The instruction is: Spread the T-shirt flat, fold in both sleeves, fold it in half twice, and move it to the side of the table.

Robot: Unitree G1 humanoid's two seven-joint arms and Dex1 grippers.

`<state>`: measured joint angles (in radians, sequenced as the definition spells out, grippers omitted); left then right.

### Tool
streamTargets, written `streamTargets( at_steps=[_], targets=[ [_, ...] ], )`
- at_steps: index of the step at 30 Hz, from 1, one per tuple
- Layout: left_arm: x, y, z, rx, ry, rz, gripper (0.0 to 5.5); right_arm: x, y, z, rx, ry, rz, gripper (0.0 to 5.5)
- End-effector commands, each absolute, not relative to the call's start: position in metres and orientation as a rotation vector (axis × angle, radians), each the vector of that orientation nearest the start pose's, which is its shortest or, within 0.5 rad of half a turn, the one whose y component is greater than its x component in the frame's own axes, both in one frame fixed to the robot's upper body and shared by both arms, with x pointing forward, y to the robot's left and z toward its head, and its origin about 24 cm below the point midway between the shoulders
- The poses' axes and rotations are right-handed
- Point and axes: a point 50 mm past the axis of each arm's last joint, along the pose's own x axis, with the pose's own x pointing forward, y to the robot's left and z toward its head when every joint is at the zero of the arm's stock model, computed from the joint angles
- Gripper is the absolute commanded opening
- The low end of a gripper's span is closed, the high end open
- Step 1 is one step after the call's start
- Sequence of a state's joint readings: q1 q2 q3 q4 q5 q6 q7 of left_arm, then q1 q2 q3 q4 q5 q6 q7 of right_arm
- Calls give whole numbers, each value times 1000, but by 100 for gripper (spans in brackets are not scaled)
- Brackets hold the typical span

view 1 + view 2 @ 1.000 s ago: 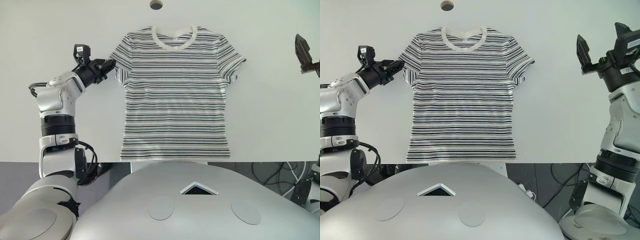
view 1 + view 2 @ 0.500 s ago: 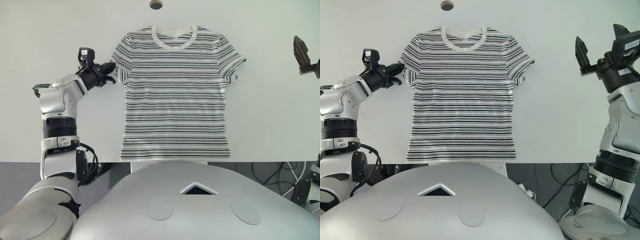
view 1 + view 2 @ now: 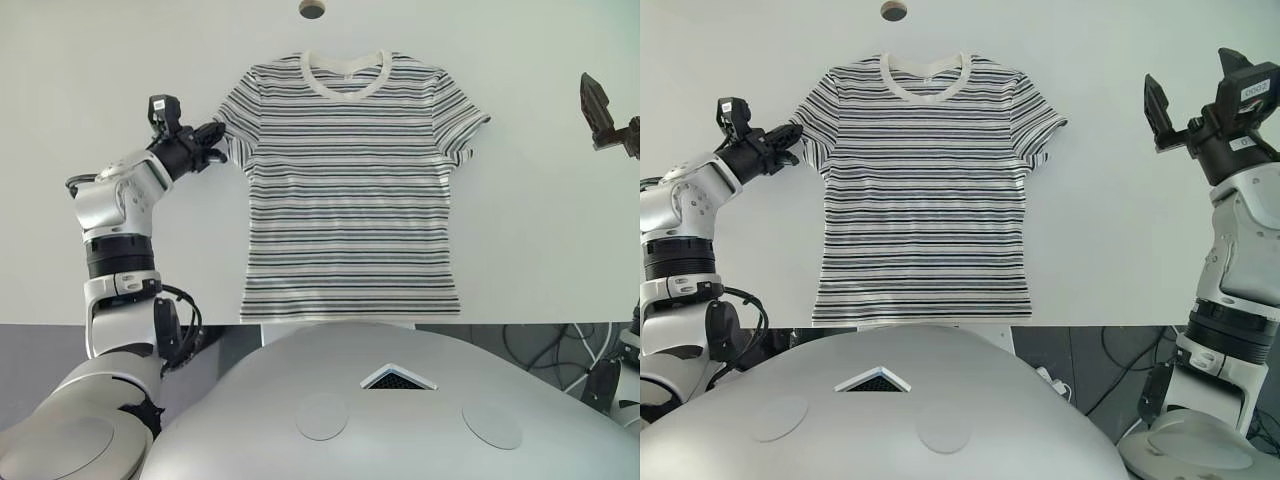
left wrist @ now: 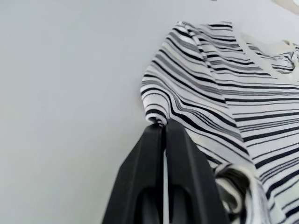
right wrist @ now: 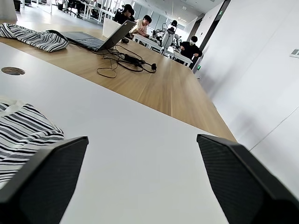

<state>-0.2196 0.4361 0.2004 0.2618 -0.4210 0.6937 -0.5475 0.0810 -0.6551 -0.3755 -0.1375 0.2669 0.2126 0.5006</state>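
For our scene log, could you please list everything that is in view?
T-shirt: one, white with dark stripes, flat on the white table, collar at the far side.
white table: one, under the T-shirt.
round cap: one, grey, in the white table beyond the collar.
wooden table: one, brown, behind the white table.
laptop: one, grey, open on the wooden table.
cables: a tangle, black, beside the laptop.
striped cloth: one, bunched on the wooden table.
left gripper: black, shut on the T-shirt's left sleeve hem.
right gripper: black, open, raised to the T-shirt's right.
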Motion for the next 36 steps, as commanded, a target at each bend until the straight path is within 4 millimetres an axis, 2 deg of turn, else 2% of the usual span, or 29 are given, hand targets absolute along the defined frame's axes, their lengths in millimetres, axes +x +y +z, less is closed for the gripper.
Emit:
streamTargets(
  at_steps=[1,7,14,26,36],
  targets=[
    [270,245,30,-276,574,-323,3,225,-305,119,-404,101,187,437],
    [271,239,35,-275,551,-317,3,225,-303,116,-413,108,195,437],
    [276,209,49,-188,552,-396,3,226,-296,110,-411,114,213,437],
    [292,179,70,-129,567,-460,3,224,-285,96,-384,130,227,437],
    [296,139,47,-11,669,-505,3,225,-282,87,-371,144,232,437]
  ],
)
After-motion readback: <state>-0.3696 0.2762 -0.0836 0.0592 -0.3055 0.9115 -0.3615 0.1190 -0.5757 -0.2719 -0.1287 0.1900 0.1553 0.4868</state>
